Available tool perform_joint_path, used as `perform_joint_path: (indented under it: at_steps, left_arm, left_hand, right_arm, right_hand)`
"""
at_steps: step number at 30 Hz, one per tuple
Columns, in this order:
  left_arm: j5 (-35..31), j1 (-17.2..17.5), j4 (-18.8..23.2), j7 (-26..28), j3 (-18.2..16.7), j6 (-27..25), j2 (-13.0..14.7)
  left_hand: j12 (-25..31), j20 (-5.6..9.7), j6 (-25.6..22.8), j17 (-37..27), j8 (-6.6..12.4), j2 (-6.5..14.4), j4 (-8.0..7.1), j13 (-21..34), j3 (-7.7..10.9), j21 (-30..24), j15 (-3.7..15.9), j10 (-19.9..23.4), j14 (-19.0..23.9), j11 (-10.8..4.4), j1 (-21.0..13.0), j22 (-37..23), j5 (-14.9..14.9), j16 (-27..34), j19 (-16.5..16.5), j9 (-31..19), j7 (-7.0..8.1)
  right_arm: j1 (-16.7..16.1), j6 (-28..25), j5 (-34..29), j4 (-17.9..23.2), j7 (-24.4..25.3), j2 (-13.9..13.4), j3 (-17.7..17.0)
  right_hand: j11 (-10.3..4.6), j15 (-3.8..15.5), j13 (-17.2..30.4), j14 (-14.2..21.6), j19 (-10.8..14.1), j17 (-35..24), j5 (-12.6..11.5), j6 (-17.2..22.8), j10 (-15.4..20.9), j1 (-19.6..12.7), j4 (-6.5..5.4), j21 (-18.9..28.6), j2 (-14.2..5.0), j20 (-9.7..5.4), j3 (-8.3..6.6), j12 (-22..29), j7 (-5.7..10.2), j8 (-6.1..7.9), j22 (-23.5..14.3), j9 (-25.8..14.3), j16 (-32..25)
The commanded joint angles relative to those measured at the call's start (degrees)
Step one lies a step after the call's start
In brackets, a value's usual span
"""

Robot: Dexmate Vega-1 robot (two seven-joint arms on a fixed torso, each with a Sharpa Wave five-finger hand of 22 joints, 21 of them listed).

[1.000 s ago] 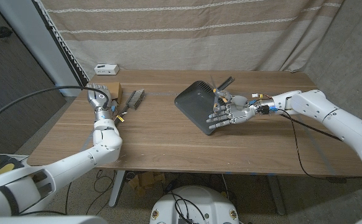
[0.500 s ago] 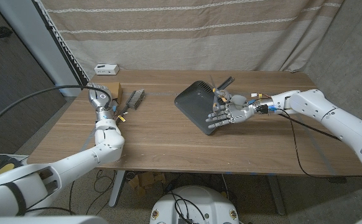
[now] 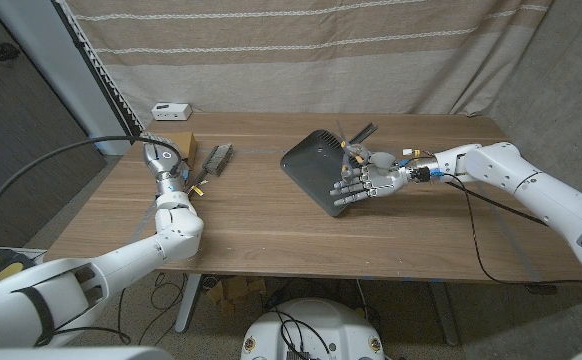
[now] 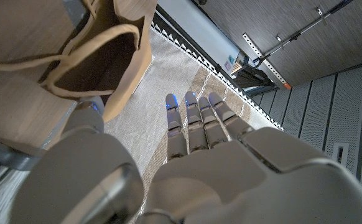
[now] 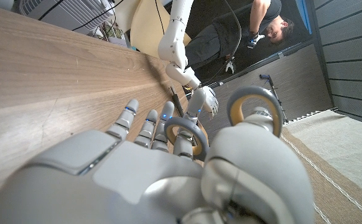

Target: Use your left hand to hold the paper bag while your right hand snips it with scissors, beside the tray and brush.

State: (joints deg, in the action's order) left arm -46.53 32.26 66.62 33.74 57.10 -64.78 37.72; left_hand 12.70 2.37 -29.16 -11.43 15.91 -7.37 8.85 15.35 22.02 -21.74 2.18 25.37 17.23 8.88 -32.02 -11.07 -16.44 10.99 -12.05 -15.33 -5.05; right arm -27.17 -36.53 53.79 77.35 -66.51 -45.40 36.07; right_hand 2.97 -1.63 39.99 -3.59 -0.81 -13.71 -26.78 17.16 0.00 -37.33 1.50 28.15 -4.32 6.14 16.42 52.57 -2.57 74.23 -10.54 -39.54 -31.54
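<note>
The brown paper bag (image 3: 182, 142) stands at the table's far left; in the left wrist view its open mouth and cord handles (image 4: 100, 59) face my hand. My left hand (image 3: 160, 157) is raised right beside the bag, fingers (image 4: 196, 121) straight and apart, holding nothing. My right hand (image 3: 364, 181) hovers over the near right edge of the dark tray (image 3: 311, 163). It holds the scissors (image 3: 354, 150): their grey and yellow loops (image 5: 187, 132) sit around a finger and the thumb. The blades are visible in the head view.
A black brush (image 3: 216, 158) lies just right of the bag. A small white box (image 3: 171, 109) sits at the far left edge. A striped curtain hangs behind the table. A person (image 5: 255, 25) stands off to the side in the right wrist view.
My left forearm has swung slightly to the right while the hand stays by the bag. The right hand and scissors have barely moved.
</note>
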Motion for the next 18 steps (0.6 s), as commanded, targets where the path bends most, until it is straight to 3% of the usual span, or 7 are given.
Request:
perform_joint_path:
  at_steps: [1,12,13,14,16,17,18]
  left_arm:
    - [1.65,-2.0,-4.91,2.33,1.56,-0.75,-2.5]
    - [3.55,-3.13,-7.8,4.55,2.6,-0.78,-3.84]
    - [3.74,-3.21,-8.21,4.99,2.62,-0.69,-4.03]
    - [3.98,-3.26,-8.51,5.4,2.57,-0.62,-4.21]
    - [4.42,-3.36,-9.18,6.26,2.5,-0.51,-4.57]
    - [4.57,-3.43,-9.54,6.68,2.57,-0.4,-4.7]
    - [4.84,-3.49,-10.0,7.16,2.49,-0.35,-4.98]
  left_hand:
    - [-0.14,0.6,-0.46,-0.28,0.34,0.14,-0.07,0.28,0.47,0.37,10.69,-4.54,-0.81,4.32,-0.92,-0.33,0.49,-0.14,0.63,-0.35,-1.54]
    - [3.87,0.02,-2.16,-0.66,0.91,0.88,-0.15,4.71,1.15,1.46,11.2,1.83,-3.07,6.2,-1.95,-0.08,2.87,0.12,1.3,-0.76,-4.57]
    - [15.3,0.35,-2.26,-1.15,0.55,0.91,-0.52,19.78,1.51,3.17,11.12,23.97,-3.8,6.44,-2.05,0.21,5.81,0.92,1.13,-1.21,-4.47]
    - [11.22,-0.11,-2.35,-1.02,0.44,0.73,-0.17,23.5,1.81,3.63,11.34,19.18,-3.64,6.7,-2.62,0.05,4.93,0.65,0.59,-1.44,-4.72]
    - [11.09,-0.2,-2.74,-1.02,0.57,0.66,-0.2,24.07,1.78,3.69,11.38,19.22,-3.66,6.8,-2.54,0.05,4.91,0.62,0.56,-1.46,-5.02]
    - [12.07,-0.09,-2.97,-1.05,0.56,0.99,-0.22,27.59,2.07,4.06,11.73,22.43,-3.53,7.28,-2.82,0.04,4.78,0.67,0.63,-1.57,-5.91]
    - [15.84,0.71,-3.23,-1.03,0.42,0.89,0.06,37.71,2.58,3.96,11.61,34.34,-3.88,7.49,-3.71,0.12,4.96,0.39,-2.03,-1.86,-5.03]
  right_arm:
    - [-0.25,-0.16,0.21,0.31,0.65,-0.17,-0.36]
    - [-0.01,-0.26,0.15,0.32,0.76,-0.13,-0.33]
    - [-0.02,-0.28,0.15,0.38,0.84,-0.16,-0.35]
    - [-0.09,-0.27,0.17,0.54,1.01,-0.22,-0.42]
    - [-0.13,-0.38,0.29,0.67,1.17,-0.27,-0.51]
    - [-0.15,-0.31,0.24,0.79,1.22,-0.34,-0.52]
    - [-0.12,-0.36,0.28,0.74,1.13,-0.32,-0.51]
  right_hand:
    - [0.02,-0.1,0.3,0.06,0.55,-0.34,0.06,-0.6,0.25,-0.03,0.3,-0.08,-0.58,0.23,0.16,0.17,-0.52,0.51,-0.11,-0.16,0.02]
    - [0.04,-0.17,0.36,0.06,0.51,-0.39,0.08,-0.52,0.3,-0.03,0.35,-0.34,-0.6,0.21,0.14,0.12,-0.53,0.66,-0.11,-0.23,0.1]
    - [0.0,-0.16,0.37,0.04,0.5,-0.39,0.08,-0.52,0.26,-0.03,0.35,-0.37,-0.6,0.15,0.14,0.1,-0.5,0.66,-0.11,-0.22,0.11]
    - [0.04,-0.19,0.38,0.08,0.49,-0.39,0.08,-0.53,0.29,-0.02,0.36,-0.41,-0.59,0.07,0.15,0.1,-0.54,0.68,-0.12,-0.24,0.11]
    - [0.03,-0.15,0.39,0.11,0.51,-0.4,0.09,-0.54,0.3,-0.02,0.37,-0.44,-0.59,-0.02,0.15,0.09,-0.57,0.74,-0.12,-0.3,0.11]
    - [-0.01,-0.16,0.39,0.1,0.5,-0.41,0.09,-0.56,0.27,-0.02,0.37,-0.47,-0.6,-0.01,0.14,0.07,-0.56,0.75,-0.12,-0.32,0.12]
    - [0.01,-0.16,0.39,0.1,0.47,-0.41,0.09,-0.54,0.3,-0.02,0.37,-0.49,-0.6,-0.02,0.14,0.08,-0.59,0.76,-0.12,-0.32,0.12]
